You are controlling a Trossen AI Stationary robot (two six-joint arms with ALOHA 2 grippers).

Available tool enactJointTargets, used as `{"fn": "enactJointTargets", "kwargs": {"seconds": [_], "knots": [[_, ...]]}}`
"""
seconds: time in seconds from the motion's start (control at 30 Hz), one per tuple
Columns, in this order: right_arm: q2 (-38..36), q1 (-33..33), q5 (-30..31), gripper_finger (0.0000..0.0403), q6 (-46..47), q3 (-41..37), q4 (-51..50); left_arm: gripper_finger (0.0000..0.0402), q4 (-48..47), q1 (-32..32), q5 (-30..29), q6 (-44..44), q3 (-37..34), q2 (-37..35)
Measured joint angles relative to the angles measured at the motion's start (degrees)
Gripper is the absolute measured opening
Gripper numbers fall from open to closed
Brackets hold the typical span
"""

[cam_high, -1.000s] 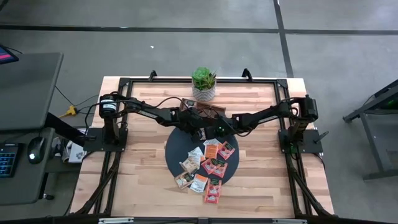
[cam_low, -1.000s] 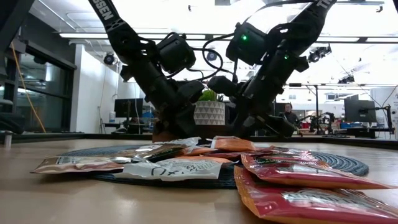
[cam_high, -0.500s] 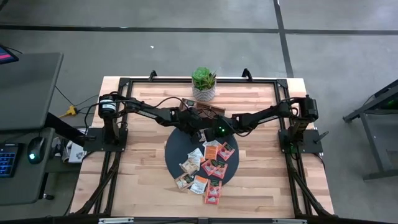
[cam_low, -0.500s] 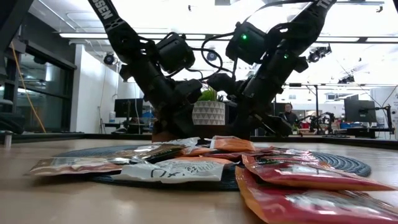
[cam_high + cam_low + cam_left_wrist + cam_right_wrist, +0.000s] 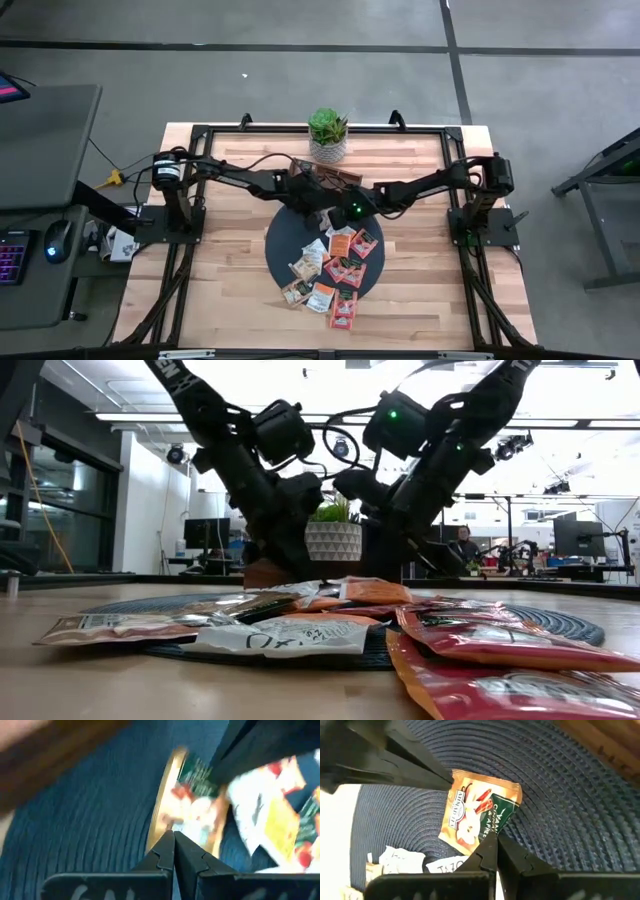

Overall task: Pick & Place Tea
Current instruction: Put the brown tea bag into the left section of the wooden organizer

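Several small tea sachets [image 5: 340, 270], orange-red, tan and white, lie on the dark round mat [image 5: 285, 240]; they fill the foreground of the low view [image 5: 280, 635]. Both arms meet over the mat's far part. My left gripper [image 5: 312, 208] and my right gripper [image 5: 333, 212] are each shut on the same tan sachet [image 5: 480, 812], from opposite sides. The left wrist view shows this sachet [image 5: 192, 815] just beyond the shut left gripper [image 5: 174, 837]. The right wrist view shows it beyond the shut right gripper [image 5: 494, 839]. My left gripper pinches the tan sachet at its gold-bordered edge [image 5: 161, 822], between the two fingers; the right wrist view shows those fingers [image 5: 420, 755] ending at the sachet's corner [image 5: 455, 784]. Whether the sachet is clear of the mat, I cannot tell. My right gripper pinches the opposite side of the same sachet, at the green-printed corner [image 5: 495, 827], between its two fingers. The sachet stretches flat and a little tilted between the two grippers, over the mat [image 5: 560, 795].
A brown wooden tray [image 5: 335, 178] sits just beyond the mat, partly under the arms, with a potted plant [image 5: 327, 133] behind it at the table's far edge. A desk with a keyboard and mouse stands left of the table. Bare wood lies on either side of the mat.
In the low view my left arm has risen a little and drawn slightly toward the far edge. The right arm has barely shifted. Both grippers have stayed over the mat's far part.
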Motion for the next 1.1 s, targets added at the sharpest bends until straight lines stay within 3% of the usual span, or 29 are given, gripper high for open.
{"fn": "enactJointTargets", "kwargs": {"seconds": [0.4, 0.73, 0.97, 1.1], "knots": [[-4.82, -0.21, -3.04, 0.0, -9.72, 0.07, -2.41, 0.0001, -5.19, 0.6, -0.16, 1.65, 4.3, -0.32], [-7.44, -0.3, -1.5, 0.0, -17.96, 0.3, -6.78, 0.0001, -11.41, 6.62, -1.06, 4.39, 5.34, -9.07], [-7.79, -2.05, 0.97, 0.0, -31.37, 9.13, -18.87, 0.0001, -11.51, 9.45, 4.56, 4.51, 5.35, -11.54], [-7.79, -2.06, 5.32, 0.0, -41.76, 16.66, -28.29, 0.0001, -11.8, 9.84, 7.85, 4.49, 5.31, -11.41]]}}
